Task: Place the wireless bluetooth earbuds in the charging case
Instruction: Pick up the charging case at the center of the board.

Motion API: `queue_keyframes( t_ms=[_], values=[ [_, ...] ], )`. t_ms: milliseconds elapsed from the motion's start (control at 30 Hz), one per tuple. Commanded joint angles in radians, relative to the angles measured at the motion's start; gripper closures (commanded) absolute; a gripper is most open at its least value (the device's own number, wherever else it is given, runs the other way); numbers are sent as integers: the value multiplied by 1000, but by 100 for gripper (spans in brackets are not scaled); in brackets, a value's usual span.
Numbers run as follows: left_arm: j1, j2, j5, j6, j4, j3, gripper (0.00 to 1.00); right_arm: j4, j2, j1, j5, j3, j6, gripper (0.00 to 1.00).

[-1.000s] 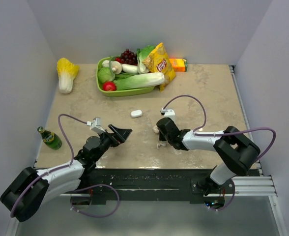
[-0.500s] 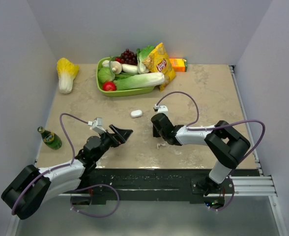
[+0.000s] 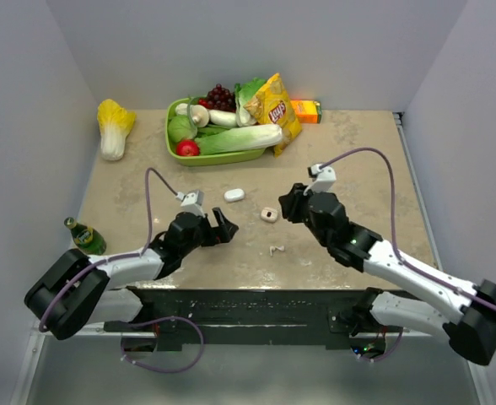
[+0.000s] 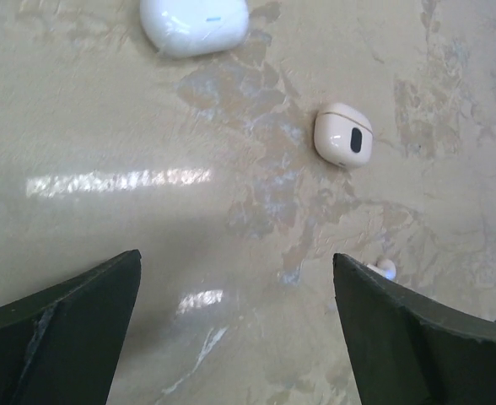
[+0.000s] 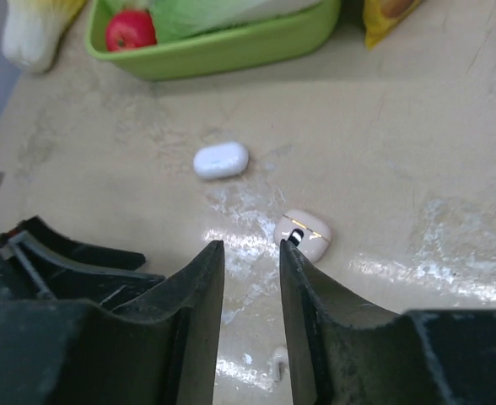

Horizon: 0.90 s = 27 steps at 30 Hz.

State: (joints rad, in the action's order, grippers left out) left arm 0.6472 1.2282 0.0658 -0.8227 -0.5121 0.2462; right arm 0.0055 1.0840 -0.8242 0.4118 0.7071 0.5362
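Lying loose: one case [image 3: 234, 195], perhaps one earbud [image 3: 275, 250]

the table [image 4: 105, 126] has a polished, marbled stone look, glossy enough to throw white glare near the charging case [image 4: 344, 135]. the case is smooth cream plastic with a soft sheen. the white pebble [image 4: 194, 24] beyond the case is shinier plastic. the earbud [image 4: 385, 268] near the case looks like smooth white plastic. the left gripper [image 4: 236, 270] has dark matt fingers [image 4: 71, 329], faintly scuffed.
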Motion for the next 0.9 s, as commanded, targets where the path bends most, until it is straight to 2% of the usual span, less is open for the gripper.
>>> queue_keyframes(
  t_ms=[0, 133, 233, 300, 400, 533, 600, 667, 867],
  values=[
    [58, 62, 87, 125, 165, 203, 0, -133, -156, -1, 73, -38, -34, 61],
    [107, 117, 163, 142, 210, 295, 0, -147, -239, -1, 93, -70, -64, 54],
    [117, 149, 164, 160, 146, 326, 0, -151, -245, -1, 90, -83, -68, 53],
    [117, 183, 125, 232, 171, 411, 0, -151, -248, -1, 70, -83, -62, 53],
    [129, 321, 19, 339, 263, 568, 0, -134, -274, -1, 53, -90, -59, 54],
    [203, 464, 132, 439, 419, 761, 0, -142, -305, -1, 47, -83, -64, 54],
    [219, 551, 143, 473, 466, 861, 0, -154, -318, -1, 42, -77, -65, 54],
    [223, 597, 144, 488, 504, 915, 0, -160, -329, -1, 36, -74, -65, 54],
    [223, 669, 178, 478, 495, 938, 0, -180, -361, -1, 19, -72, -67, 54]
  ],
)
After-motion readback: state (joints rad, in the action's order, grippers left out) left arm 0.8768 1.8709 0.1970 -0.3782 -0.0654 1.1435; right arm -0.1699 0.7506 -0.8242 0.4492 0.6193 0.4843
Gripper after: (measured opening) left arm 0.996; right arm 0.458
